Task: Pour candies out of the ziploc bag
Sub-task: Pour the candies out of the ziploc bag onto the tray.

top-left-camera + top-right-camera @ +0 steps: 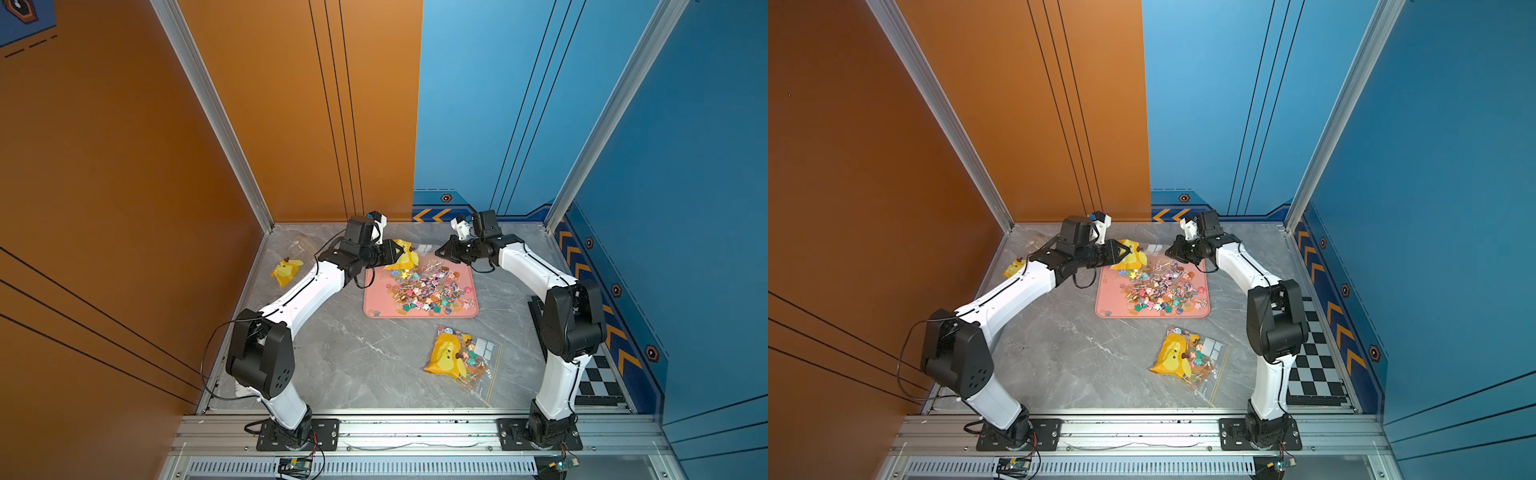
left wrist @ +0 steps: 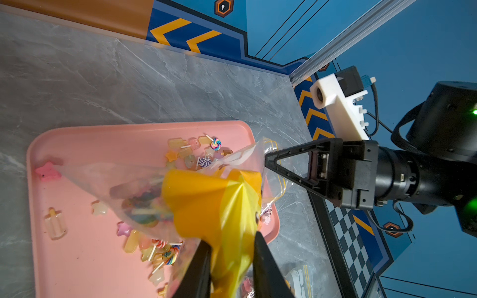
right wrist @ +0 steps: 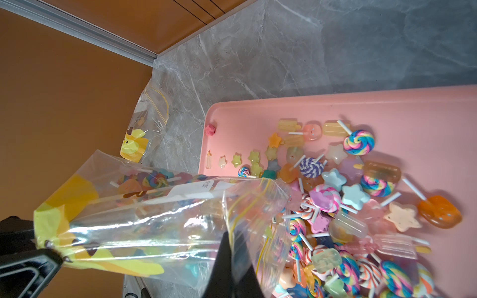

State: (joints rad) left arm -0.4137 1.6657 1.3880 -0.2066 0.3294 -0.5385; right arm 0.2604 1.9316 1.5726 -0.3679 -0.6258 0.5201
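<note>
The left pincer (image 2: 232, 242) stands partly open, clamped on the bunched yellow bottom end of the ziploc bag (image 2: 206, 196). The right pincer (image 3: 233, 242) is pinched fully shut on the clear film at the bag's mouth. Held between the 2, the bag hangs over the 12 o'clock edge of a pink tray (image 1: 374, 309), with its mouth toward the tray and a few sweets inside. Most of the candies (image 1: 424, 289) lie heaped on the tray: swirl lollipops with white sticks, stars and ice-lolly shapes.

The tray sits on a grey marble-look tabletop (image 1: 353, 361). An orange wall runs from 9 to 12 o'clock and a blue wall from 12 to 3, with yellow chevrons on its skirting. A black-and-white chequered strip (image 1: 598, 378) lies along the 3 o'clock edge.

The held bag carries a yellow cartoon print and a white label (image 3: 206, 184); its print is too small to read.

A second bag (image 1: 457, 357), full of sweets, lies flat at 5 o'clock from the tray. A third bag (image 1: 286, 270), nearly empty, lies at 9 o'clock near the orange wall.
</note>
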